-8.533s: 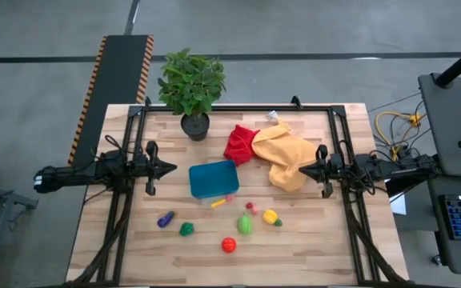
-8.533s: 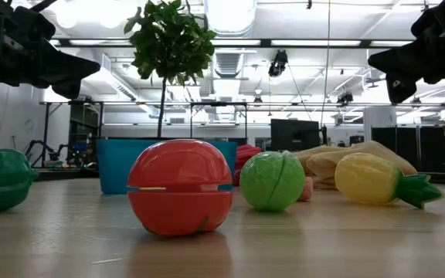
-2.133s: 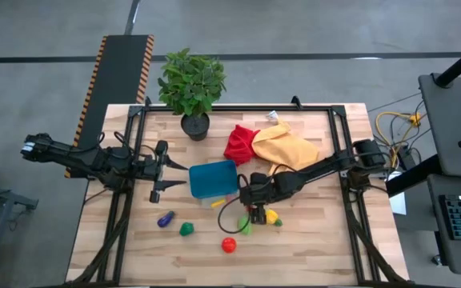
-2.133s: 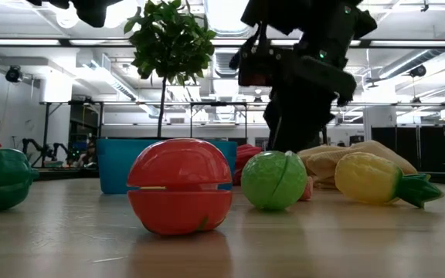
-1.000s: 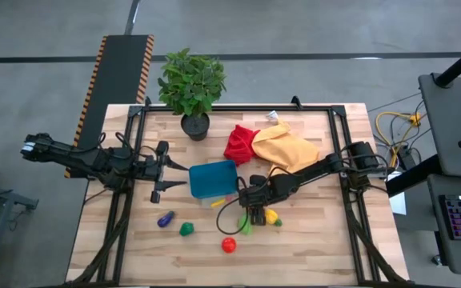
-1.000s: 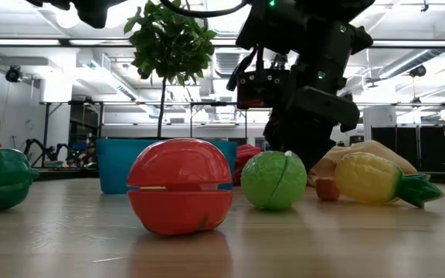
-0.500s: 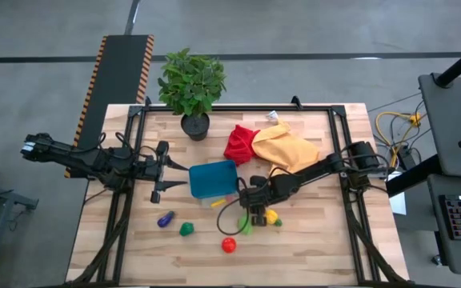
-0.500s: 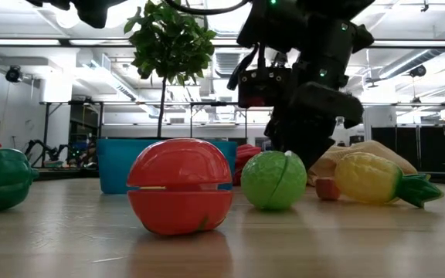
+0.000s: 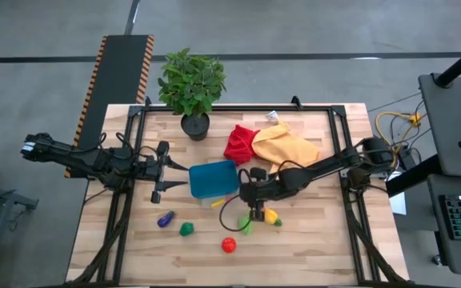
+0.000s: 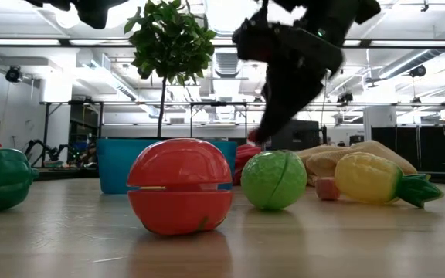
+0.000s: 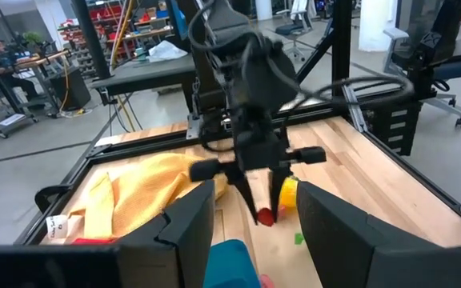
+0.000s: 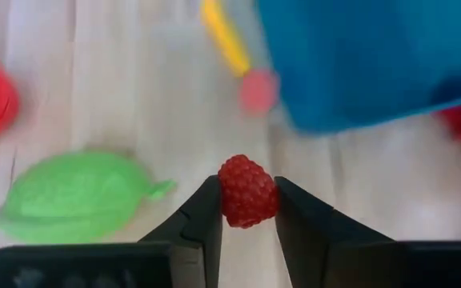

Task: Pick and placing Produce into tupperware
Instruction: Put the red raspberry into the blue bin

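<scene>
Judged from how things lie, the job is barely begun: nothing can be seen inside the container.

Nearest the front edge of the pale wooden desk (image 9: 310, 248), at about 6 o'clock from its middle, sits the round red plastic tomato (image 9: 229, 245), with the green plastic pepper (image 9: 186, 230) and the purple plastic eggplant (image 9: 165, 218) off toward 8 o'clock. Just behind the tomato lie the light-green plastic fruit (image 9: 244, 226) and the yellow plastic pineapple with a green leafy crown.

Above these, the right hand (image 12: 247, 210) pinches a small, bumpy red plastic raspberry (image 12: 247, 191) between its two fingers, lifted off the desk; the carry and release are left, then every other piece.

At the middle sits the shallow teal-blue plastic tupperware (image 9: 213, 178), rectangular with rounded corners, a small yellow stick-shaped piece (image 9: 218, 203) just beside its near edge.

The left hand (image 9: 181, 171) waits spread at 9 o'clock of it.

Farther, toward 1 o'clock, lie crumpled red cloth (image 9: 239, 144) and yellow cloth (image 9: 288, 154); at 11 o'clock stands a potted green plant (image 9: 192, 86).
</scene>
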### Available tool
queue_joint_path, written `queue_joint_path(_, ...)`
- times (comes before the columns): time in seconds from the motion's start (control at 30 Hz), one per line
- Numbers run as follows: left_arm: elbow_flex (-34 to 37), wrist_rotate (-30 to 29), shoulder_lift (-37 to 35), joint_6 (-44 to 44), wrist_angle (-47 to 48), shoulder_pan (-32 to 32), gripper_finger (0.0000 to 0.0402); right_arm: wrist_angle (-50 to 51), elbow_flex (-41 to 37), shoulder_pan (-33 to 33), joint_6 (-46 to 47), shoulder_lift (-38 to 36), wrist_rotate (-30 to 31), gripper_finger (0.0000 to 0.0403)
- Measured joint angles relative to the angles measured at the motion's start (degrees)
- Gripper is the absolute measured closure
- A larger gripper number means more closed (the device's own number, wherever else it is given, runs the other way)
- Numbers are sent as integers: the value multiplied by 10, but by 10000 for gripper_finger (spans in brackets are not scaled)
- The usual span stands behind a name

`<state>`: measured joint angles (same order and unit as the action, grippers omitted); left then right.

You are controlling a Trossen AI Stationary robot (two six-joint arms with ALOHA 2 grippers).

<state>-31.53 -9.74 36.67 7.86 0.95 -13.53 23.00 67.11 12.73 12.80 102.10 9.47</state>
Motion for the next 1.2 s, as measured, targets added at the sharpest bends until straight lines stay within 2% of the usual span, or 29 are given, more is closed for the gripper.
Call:
queue_joint_path(0.2, 0, 0, 1, 0, -1, 0, 237, -47, 17, -4, -43, -17, 56, 319)
queue_joint_path(0.47, 0, 0, 1, 3, -5, 0, 237, -191, 22, -37, -138, 5, 62, 320)
queue_joint_path(0.73, 0, 0, 1, 3, -4, 0, 237, -202, 20, -102, -148, 11, 47, 315)
queue_joint_path(0.87, 0, 0, 1, 4, -4, 0, 237, -203, 18, -127, -148, 11, 9, 320)
queue_joint_path(0.97, 0, 0, 1, 4, -4, 0, 237, -203, 8, -137, -142, 11, -10, 320)
queue_joint_path(1.2, 0, 0, 1, 4, -4, 0, 237, -203, -8, -143, -143, 12, -9, 318)
